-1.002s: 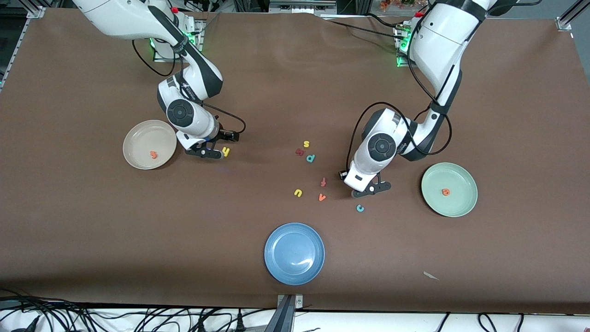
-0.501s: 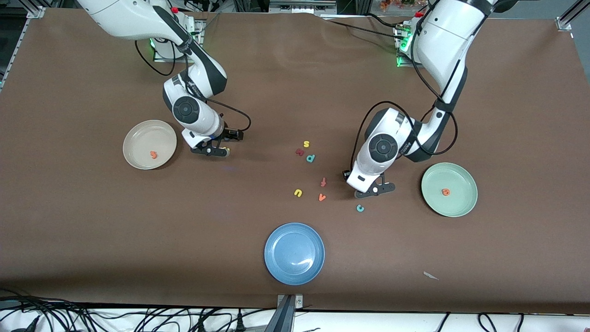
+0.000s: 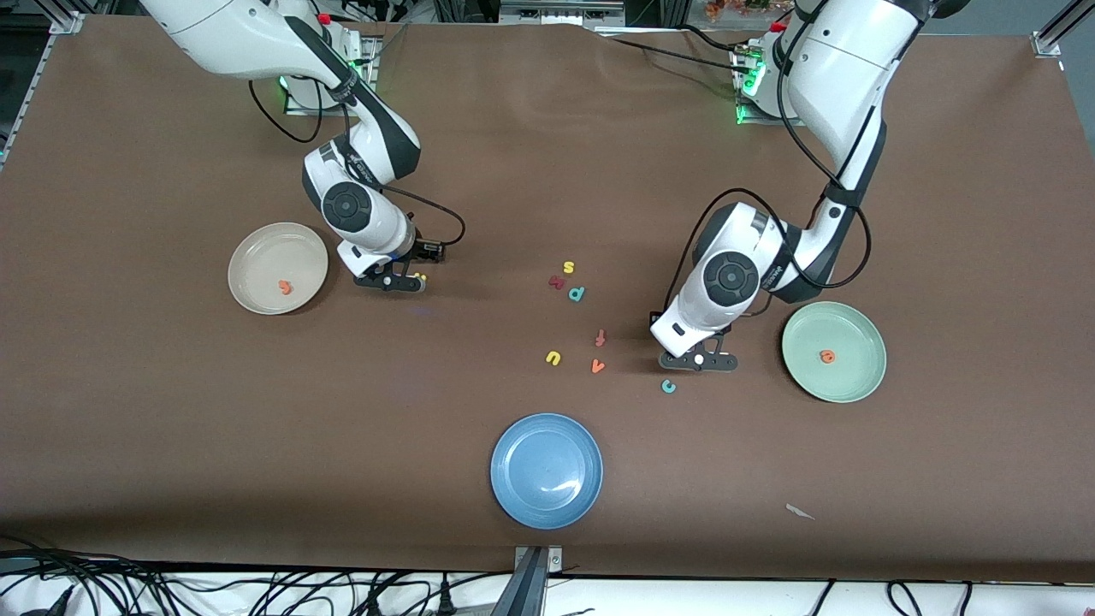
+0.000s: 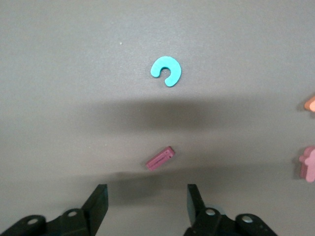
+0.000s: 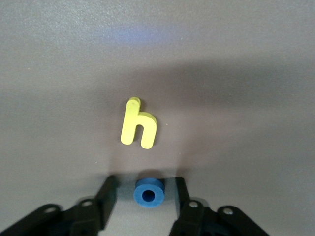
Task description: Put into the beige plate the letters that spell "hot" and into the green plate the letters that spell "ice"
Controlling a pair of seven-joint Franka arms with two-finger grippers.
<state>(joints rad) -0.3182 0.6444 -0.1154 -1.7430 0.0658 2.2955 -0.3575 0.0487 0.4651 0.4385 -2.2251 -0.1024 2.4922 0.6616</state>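
Front view, desk: brown, with both my arms reaching down onto it.
Front view, right tool: low over the desk, just beside the beige plate on the side toward the desk's middle.
Front view, h: only a yellow corner of it showed at my right tool's edge.
Front view, t: orange, lay in the beige plate.
Front view, left tool: low over the desk, between the loose letters and the green plate.
Front view, e: orange, lay in the green plate.
Front view, c: teal, on the desk just nearer the camera than my left tool.
Front view, blue plate: held nothing, nearest the camera.
Front view, spare letters: s, p, u and v lay mid-desk.
Left wrist view, left tool: spread wide, gripping nothing.
Left wrist view, i: dark red bar, flat and askew on the desk just ahead of my fingers.
Left wrist view, c: farther out, apart from the i.
Right wrist view, right tool: spread, one finger on each side of the o, with a small gap showing on both sides.
Right wrist view, o: blue ring, resting on the desk.
Right wrist view, h: flat on the desk just ahead of the o, not touching it.
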